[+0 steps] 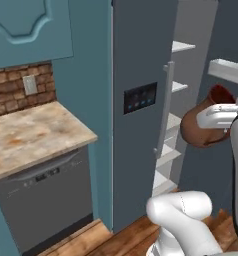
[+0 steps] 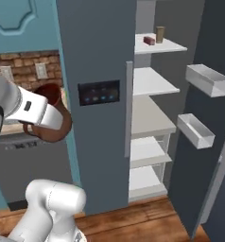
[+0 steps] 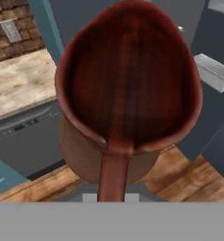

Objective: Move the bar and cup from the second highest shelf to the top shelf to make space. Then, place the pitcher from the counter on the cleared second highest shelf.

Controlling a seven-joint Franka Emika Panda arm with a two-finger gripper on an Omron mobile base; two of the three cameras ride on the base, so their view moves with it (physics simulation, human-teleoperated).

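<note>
My gripper (image 1: 208, 121) is shut on the reddish-brown pitcher (image 1: 198, 129), which hangs in the air in front of the open tall cabinet, tilted with its mouth up. In the hand view my fingertips show on either side of the pitcher's handle (image 3: 114, 176). From the right base view the arm partly covers the pitcher (image 2: 52, 124). The red bar (image 2: 149, 40) and the tan cup (image 2: 160, 34) stand on the top shelf (image 2: 168, 47). Nothing rests on the second highest shelf (image 2: 152, 81) below it. The mottled counter (image 1: 31, 132) lies to the left, bare.
The cabinet's open right door carries two grey bins (image 2: 208, 79) (image 2: 195, 130). Its shut left door has a dark panel (image 1: 140, 97) and a long handle (image 1: 166, 107). A dishwasher (image 1: 46, 195) sits under the counter. Lower shelves (image 2: 150, 151) sit beneath; the floor is wood.
</note>
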